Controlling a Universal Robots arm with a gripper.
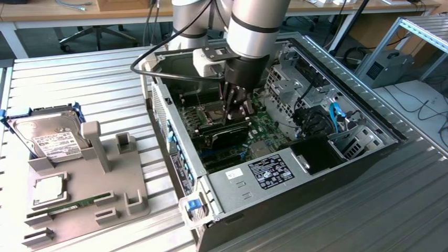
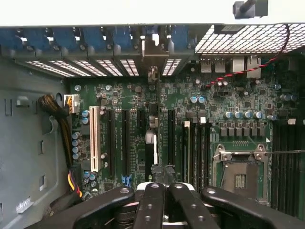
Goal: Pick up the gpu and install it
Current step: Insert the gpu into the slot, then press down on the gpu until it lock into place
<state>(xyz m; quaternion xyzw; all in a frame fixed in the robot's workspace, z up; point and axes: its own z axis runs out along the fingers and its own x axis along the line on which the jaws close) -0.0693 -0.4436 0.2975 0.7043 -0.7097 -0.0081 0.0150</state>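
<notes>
Ribbed metal tabletop spreads under everything, with the open computer case lying on it and a grey parts tray at the exterior view's left holding the hard drive. Down inside the case sits the green motherboard. My gripper is low over it, fingers closed and empty near the gpu — seen edge-on in the wrist view, standing upright in an expansion slot. To seat it well, I judge the card must stay square to the slot, its bracket lined with the rear opening — pressure straight down, no rocking.
</notes>
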